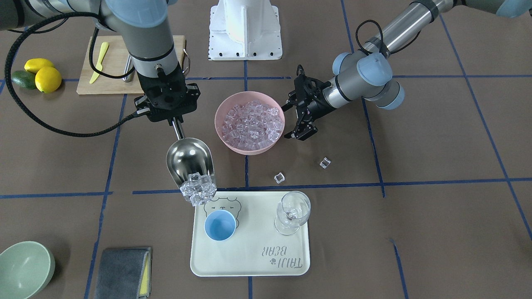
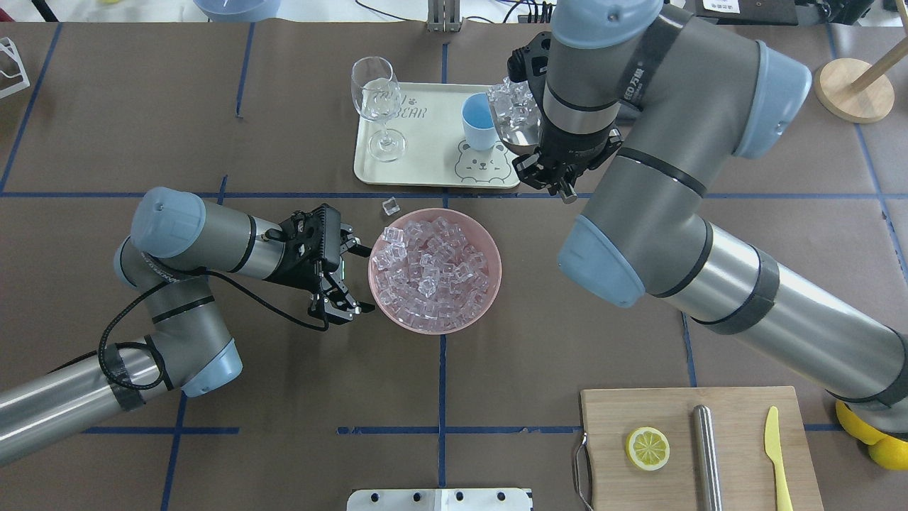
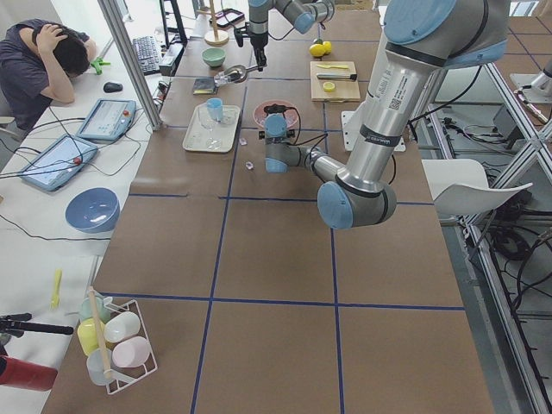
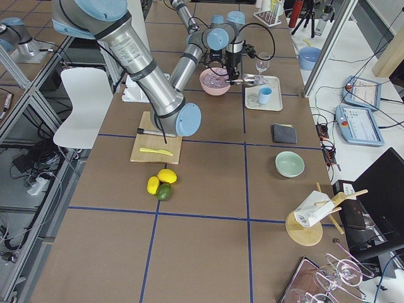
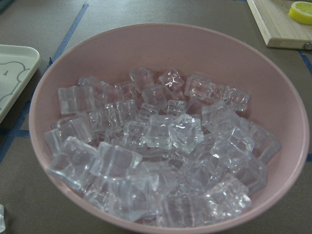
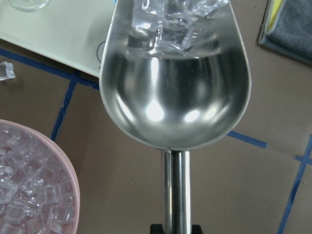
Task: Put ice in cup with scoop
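The right pincer (image 1: 175, 121) is clamped tight on the thin handle of the scoop (image 1: 189, 160). The scoop is up in the air and tipped down a little. A heap of ice (image 1: 198, 189) sits right at its front lip. That lip hangs over the corner of the tray (image 1: 249, 241), just beside the little blue cup (image 1: 220, 224) but not over it. The cup stands upright on the tray and looks empty from the front.

The left pincer (image 2: 352, 279) has its fingers apart and holds nothing. It is just beside the pink bowl (image 1: 249, 150), which is full of more ice.

I think the pour comes next. To do it well, the lip should slide across until it is right above the cup's mouth, low and close. Then the scoop should tip slowly, so only a cube or two drops at a time. The heap looks wider than the cup, so a fast tip could spill ice onto the tray. One loose cube (image 1: 279, 177) lies on the table (image 1: 415, 228), with another near it.

Some things are hard to see. From behind the robot, the big right arm hides most of the scoop. The right wrist camera cuts off the front of the heap. I cannot tell if a cube is in the wine glass (image 1: 293, 211).
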